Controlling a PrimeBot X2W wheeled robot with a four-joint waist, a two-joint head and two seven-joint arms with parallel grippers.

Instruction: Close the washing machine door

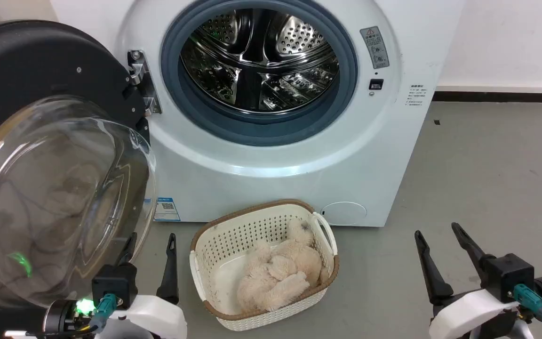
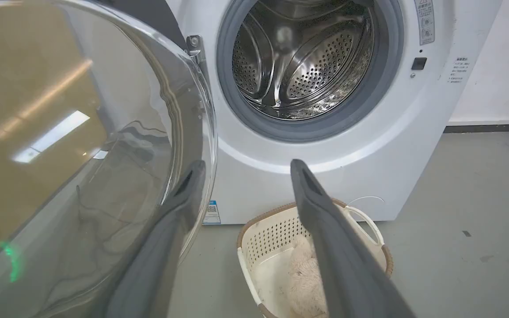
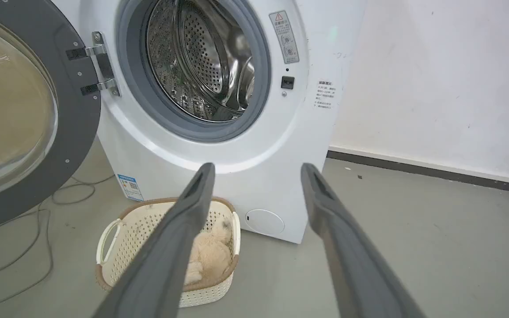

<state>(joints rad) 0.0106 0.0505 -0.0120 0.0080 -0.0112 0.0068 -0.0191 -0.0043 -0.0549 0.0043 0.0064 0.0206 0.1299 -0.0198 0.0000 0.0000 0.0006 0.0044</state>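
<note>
The white washing machine (image 1: 384, 155) (image 2: 404, 145) (image 3: 281, 145) stands ahead with its steel drum (image 1: 259, 59) exposed. Its door (image 1: 26, 80) (image 2: 82, 145) (image 3: 75, 123), black with a bulging glass bowl, is swung wide open to the left on a metal hinge (image 1: 141, 80). My left gripper (image 1: 151, 245) (image 2: 245, 165) is open at the lower left, one finger overlapping the glass bowl's lower edge; whether it touches is unclear. My right gripper (image 1: 438, 233) (image 3: 256, 168) is open at the lower right over bare floor, holding nothing.
A cream perforated basket (image 1: 214, 245) (image 2: 263, 234) (image 3: 126, 234) holding a fluffy beige toy (image 1: 280, 273) sits on the grey floor before the machine, between my grippers. Cables (image 3: 38, 212) lie under the door. A white wall (image 1: 511, 42) is at the right.
</note>
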